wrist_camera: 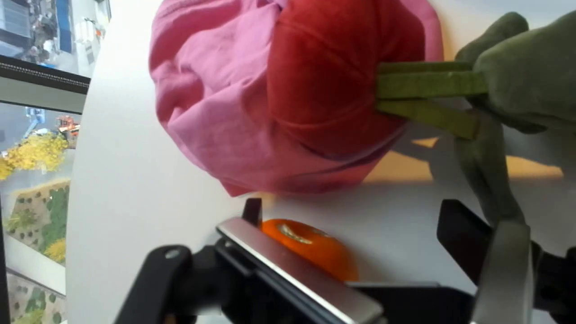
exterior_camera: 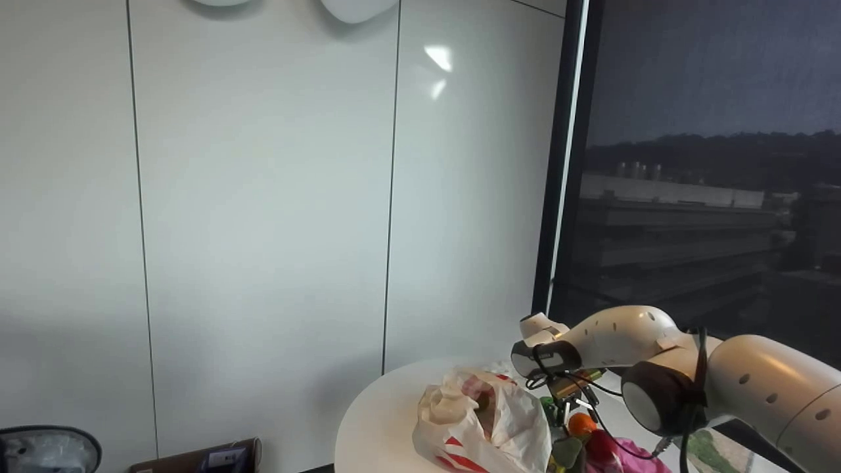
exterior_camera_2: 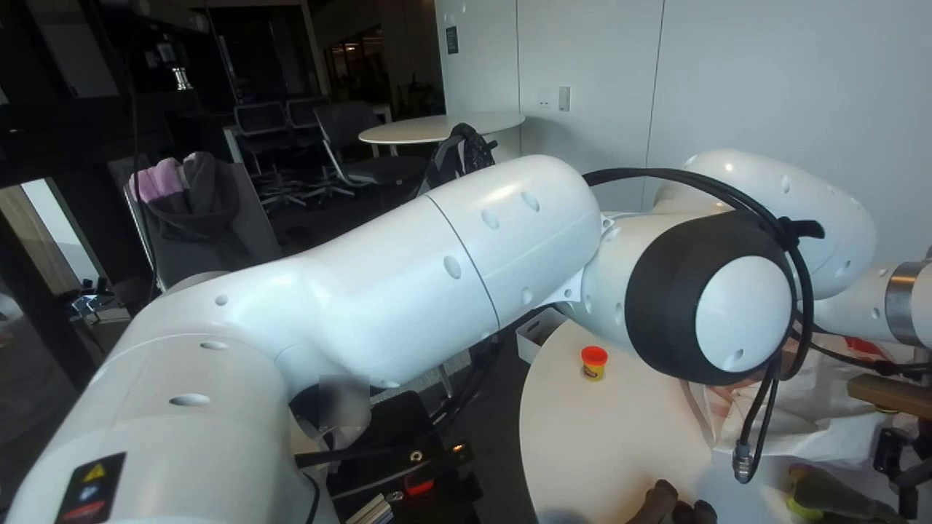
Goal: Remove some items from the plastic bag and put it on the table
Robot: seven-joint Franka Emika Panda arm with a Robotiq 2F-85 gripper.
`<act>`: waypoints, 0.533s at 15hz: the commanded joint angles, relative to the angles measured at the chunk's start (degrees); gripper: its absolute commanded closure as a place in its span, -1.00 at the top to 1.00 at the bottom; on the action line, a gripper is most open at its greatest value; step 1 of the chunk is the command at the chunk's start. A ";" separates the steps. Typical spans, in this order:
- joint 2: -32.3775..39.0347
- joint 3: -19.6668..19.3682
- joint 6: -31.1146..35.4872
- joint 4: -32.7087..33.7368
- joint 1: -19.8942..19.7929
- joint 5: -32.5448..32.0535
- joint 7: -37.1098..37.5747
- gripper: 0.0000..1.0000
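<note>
The white and red plastic bag [exterior_camera: 453,427] lies crumpled on the white table [exterior_camera: 371,420]; part of it also shows in an exterior view [exterior_camera_2: 823,418], behind the arm. An orange ball-like fruit [wrist_camera: 310,252] lies on the table beside the bag, partly hidden by a finger. A red plush item [wrist_camera: 324,76] with green strips lies on a pink cloth [wrist_camera: 211,108]. A dull green plush item [wrist_camera: 526,76] lies close by. My gripper [wrist_camera: 355,220] is open and holds nothing. It is low over the table, with the orange fruit near its left finger in the wrist view.
A small yellow jar with a red lid [exterior_camera_2: 593,364] stands near the table edge. A dark brown object [exterior_camera_2: 666,506] lies at the table's front. A window [exterior_camera: 709,230] stands close beside the table, and a white wall [exterior_camera: 263,230] behind it.
</note>
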 commanded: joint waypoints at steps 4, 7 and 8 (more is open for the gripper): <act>-10.56 0.73 5.95 -3.20 5.30 0.11 1.07 1.00; -13.81 3.18 9.06 -4.66 6.61 1.36 -1.45 1.00; -14.70 5.14 10.32 -5.28 6.32 2.88 -3.21 1.00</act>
